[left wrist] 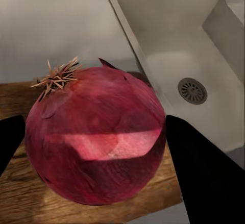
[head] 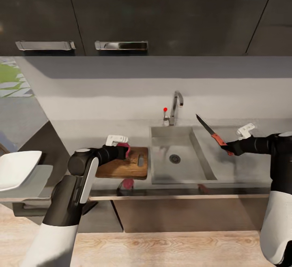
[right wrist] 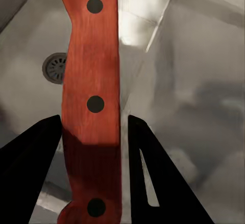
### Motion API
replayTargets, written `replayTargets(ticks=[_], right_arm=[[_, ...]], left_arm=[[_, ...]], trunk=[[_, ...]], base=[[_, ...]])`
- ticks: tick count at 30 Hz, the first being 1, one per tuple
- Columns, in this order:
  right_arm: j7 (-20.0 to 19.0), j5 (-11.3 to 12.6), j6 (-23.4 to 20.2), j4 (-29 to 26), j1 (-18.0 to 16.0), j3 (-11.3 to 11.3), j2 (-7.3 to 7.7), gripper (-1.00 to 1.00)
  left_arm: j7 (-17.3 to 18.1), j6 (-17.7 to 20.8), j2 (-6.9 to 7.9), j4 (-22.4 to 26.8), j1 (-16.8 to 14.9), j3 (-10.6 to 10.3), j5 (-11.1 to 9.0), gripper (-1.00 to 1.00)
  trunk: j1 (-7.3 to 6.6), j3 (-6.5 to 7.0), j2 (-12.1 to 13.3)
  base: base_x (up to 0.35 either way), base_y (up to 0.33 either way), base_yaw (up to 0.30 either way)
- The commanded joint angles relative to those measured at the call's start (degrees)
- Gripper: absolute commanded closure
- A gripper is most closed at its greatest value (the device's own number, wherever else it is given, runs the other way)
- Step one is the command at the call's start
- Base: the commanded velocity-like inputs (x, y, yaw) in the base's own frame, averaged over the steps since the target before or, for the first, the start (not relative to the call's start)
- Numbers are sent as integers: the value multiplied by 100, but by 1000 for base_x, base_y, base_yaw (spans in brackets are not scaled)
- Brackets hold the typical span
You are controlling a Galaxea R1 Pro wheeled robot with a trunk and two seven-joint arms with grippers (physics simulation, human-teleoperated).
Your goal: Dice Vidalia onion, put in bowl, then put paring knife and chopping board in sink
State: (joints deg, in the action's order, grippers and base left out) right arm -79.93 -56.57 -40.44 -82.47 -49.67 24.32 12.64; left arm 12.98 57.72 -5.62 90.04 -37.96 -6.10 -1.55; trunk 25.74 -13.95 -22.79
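Note:
My left gripper [head: 124, 150] is shut on the dark red onion [head: 128, 150], holding it over the back of the brown chopping board [head: 123, 166]. In the left wrist view the onion [left wrist: 97, 137] sits between the black fingers [left wrist: 204, 175], root tuft up, with the chopping board [left wrist: 20, 193] under it; whether they touch is unclear. My right gripper [head: 229, 149] is shut on the paring knife [head: 210, 130], raised over the sink's right drainboard with the blade pointing up and back. The knife's orange-red handle [right wrist: 92, 101] is clamped between the fingers [right wrist: 163, 183]. The empty sink [head: 161, 169] lies between both arms.
The white square bowl [head: 17, 169] sits at the far left on a lower grey surface [head: 38, 180]. The chrome tap [head: 175, 105] with red knob [head: 165, 109] stands behind the basin. Dark wall cabinets [head: 121, 11] hang above. The grey countertop [head: 89, 135] runs behind the board.

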Motion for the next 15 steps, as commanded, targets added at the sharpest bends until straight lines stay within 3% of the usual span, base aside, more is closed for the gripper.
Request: replayTargets(ticks=[1, 2, 4, 15], right_arm=[[-49, -40, -116, -6, -8, -41, -53, 100], [-49, -39, -210, -6, -8, -272, -177, 100], [-49, -38, -226, -6, -8, -367, -201, 100], [-49, -38, -236, -6, -10, -436, -218, 100]], left_arm=[[4, 27, -10, 5, -7, 0, -21, 100], [3, 21, -23, 5, -8, -4, -21, 100], [4, 20, -25, 3, -8, -2, -21, 100], [10, 3, -30, -82, -6, -4, -21, 100]], trunk=[[4, -11, -13], [4, -11, -13], [4, -11, -13], [4, -11, -13]], base=[[199, 188, 1], [56, 54, 0], [29, 28, 0], [83, 3, 0]])
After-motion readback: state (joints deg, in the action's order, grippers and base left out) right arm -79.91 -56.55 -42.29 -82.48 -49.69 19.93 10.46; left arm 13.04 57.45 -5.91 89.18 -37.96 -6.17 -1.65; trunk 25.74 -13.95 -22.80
